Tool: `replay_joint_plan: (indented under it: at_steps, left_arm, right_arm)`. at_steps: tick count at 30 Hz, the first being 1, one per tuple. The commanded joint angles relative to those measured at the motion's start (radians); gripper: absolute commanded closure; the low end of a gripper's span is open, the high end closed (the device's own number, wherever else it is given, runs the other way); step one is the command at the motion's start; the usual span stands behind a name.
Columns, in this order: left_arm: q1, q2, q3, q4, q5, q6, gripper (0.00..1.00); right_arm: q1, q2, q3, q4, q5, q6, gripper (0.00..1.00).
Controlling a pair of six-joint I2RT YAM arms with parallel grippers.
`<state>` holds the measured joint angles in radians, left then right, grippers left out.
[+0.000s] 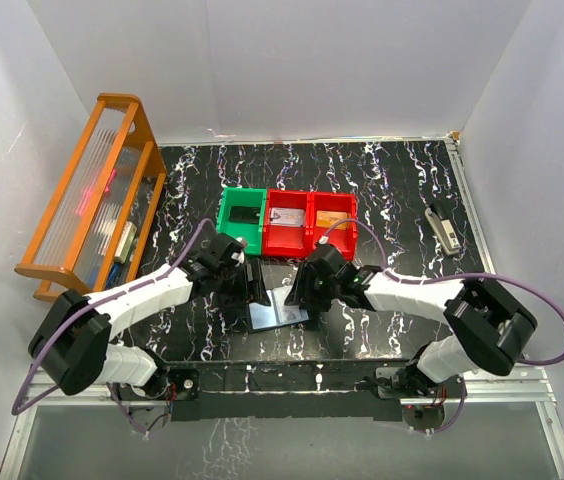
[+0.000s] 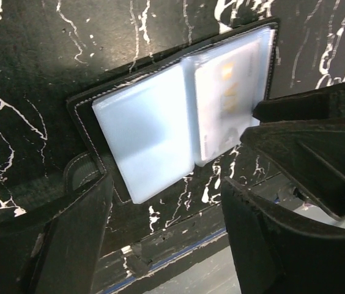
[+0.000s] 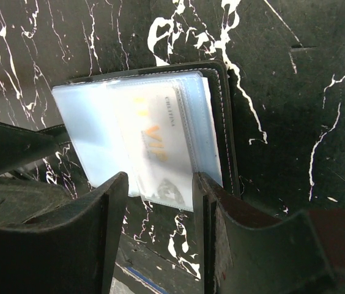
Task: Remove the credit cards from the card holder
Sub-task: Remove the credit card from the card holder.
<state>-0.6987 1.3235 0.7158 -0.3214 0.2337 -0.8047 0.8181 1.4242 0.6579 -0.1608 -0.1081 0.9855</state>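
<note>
The holder [image 1: 280, 308] lies open at the table's [image 1: 392, 200] near middle, left pincer [image 2: 169, 190] spread above it and right pincer [image 3: 160, 184] half-apart astride a white card [image 3: 160, 147], grip unclear, so pulling might drag the unpinned holder along.

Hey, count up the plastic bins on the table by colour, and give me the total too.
Green bin: 1
Red bins: 2
Total: 3
</note>
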Motion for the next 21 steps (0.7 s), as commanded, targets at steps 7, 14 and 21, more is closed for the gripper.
replay_joint_plan:
  at_steps: [7, 14, 21]
  left_arm:
    - [-0.011, 0.036, -0.057, 0.002, -0.011, 0.018, 0.58]
    - [-0.013, 0.023, -0.071, 0.006, -0.009, 0.024, 0.67]
    - [-0.013, 0.005, -0.054, -0.034, -0.037, 0.039, 0.65]
  right_arm:
    - [0.003, 0.036, 0.052, 0.026, -0.039, -0.001, 0.56]
    - [0.003, 0.012, 0.065, 0.017, -0.041, -0.006, 0.59]
    - [0.002, -0.007, 0.114, -0.095, 0.032, -0.028, 0.5]
